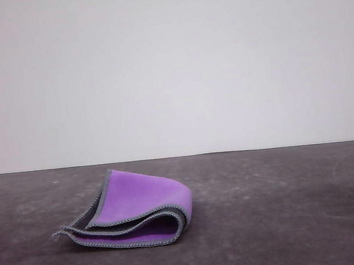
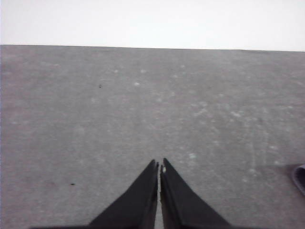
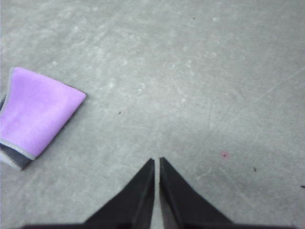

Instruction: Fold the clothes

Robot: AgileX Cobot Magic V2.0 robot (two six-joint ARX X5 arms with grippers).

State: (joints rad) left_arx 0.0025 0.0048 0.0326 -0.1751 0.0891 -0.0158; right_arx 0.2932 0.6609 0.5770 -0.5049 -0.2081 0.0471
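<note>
Purple cloth (image 1: 140,210) sits folded, lower left of centre in the front view, on the grey table (image 1: 284,222), both left gripper (image 2: 158,166) and right gripper (image 3: 157,161) pinched shut and empty, so that springy top layer could flop open.

The cloth (image 1: 143,203) shows bright purple on its outer face, dark grey inside the folds, with a grey zigzag-stitched edge. The table (image 1: 283,210) is mottled dark grey; the wall (image 1: 171,65) plain white. Both grippers (image 2: 159,167) (image 3: 157,162) are black.
</note>
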